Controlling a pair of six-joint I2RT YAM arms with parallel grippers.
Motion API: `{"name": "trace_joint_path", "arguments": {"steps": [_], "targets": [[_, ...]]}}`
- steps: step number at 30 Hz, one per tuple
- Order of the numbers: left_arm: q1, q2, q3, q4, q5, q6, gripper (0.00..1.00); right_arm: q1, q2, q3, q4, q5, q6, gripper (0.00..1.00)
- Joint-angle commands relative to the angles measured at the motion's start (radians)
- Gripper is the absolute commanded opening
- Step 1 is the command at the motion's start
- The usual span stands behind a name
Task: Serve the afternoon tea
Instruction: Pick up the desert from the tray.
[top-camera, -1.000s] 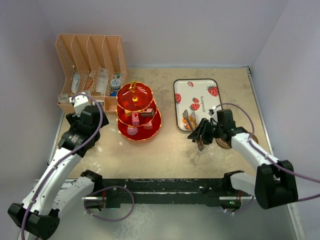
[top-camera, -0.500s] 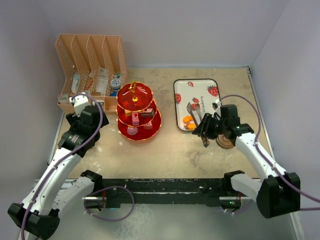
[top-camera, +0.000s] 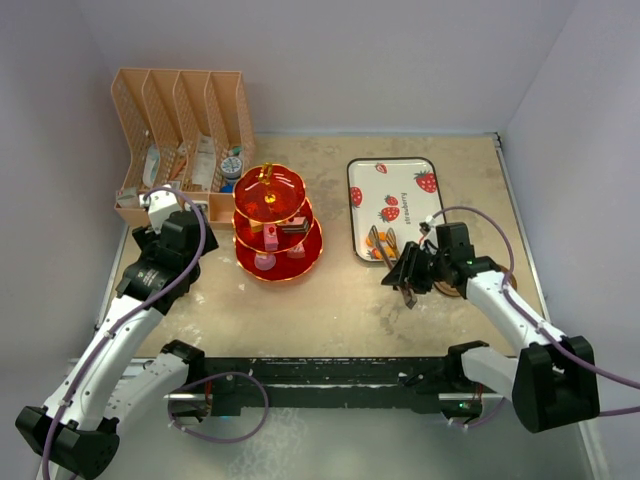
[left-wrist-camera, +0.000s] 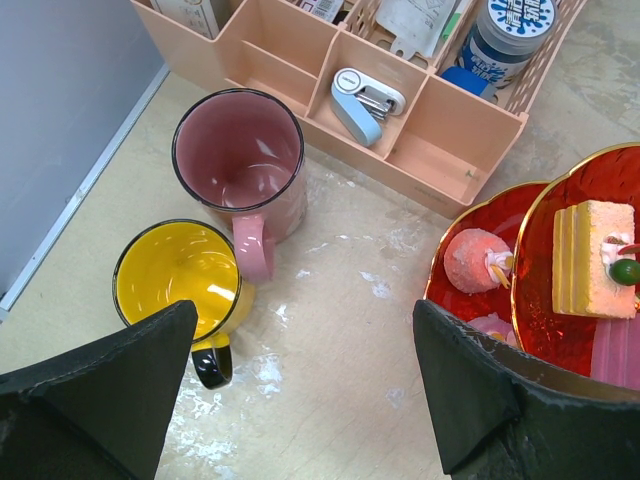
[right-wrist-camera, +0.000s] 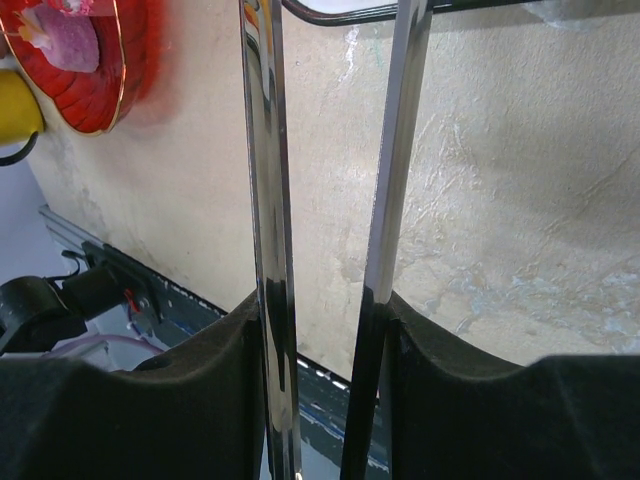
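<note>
3-tier stand loaded. Left gripper spread wide, empty, above pink mug and yellow mug, left of stand. Right gripper, right of stand, clamps tongs.

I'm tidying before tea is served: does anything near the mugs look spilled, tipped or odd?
Nothing is spilled or tipped. The pink mug and the yellow mug stand upright and empty beside the peach plastic organiser. Only whitish scuff marks on the beige tabletop stand out.

gap of bare table between pink mug and red stand, organiser walling the back
</note>
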Motion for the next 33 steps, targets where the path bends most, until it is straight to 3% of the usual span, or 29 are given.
{"name": "trace_joint_path", "arguments": {"steps": [1, 29, 33], "targets": [[-0.003, -0.011, -0.007, 0.028, -0.006, 0.007, 0.86, -0.005, 0.011, 0.010, 0.053, -0.046, -0.021, 0.43], [-0.003, -0.010, -0.006, 0.029, -0.003, 0.007, 0.86, -0.004, 0.104, 0.097, 0.053, -0.101, -0.079, 0.43], [-0.003, -0.011, -0.006, 0.028, -0.006, 0.006, 0.86, -0.004, 0.080, 0.144, -0.024, -0.025, -0.087, 0.43]]}}
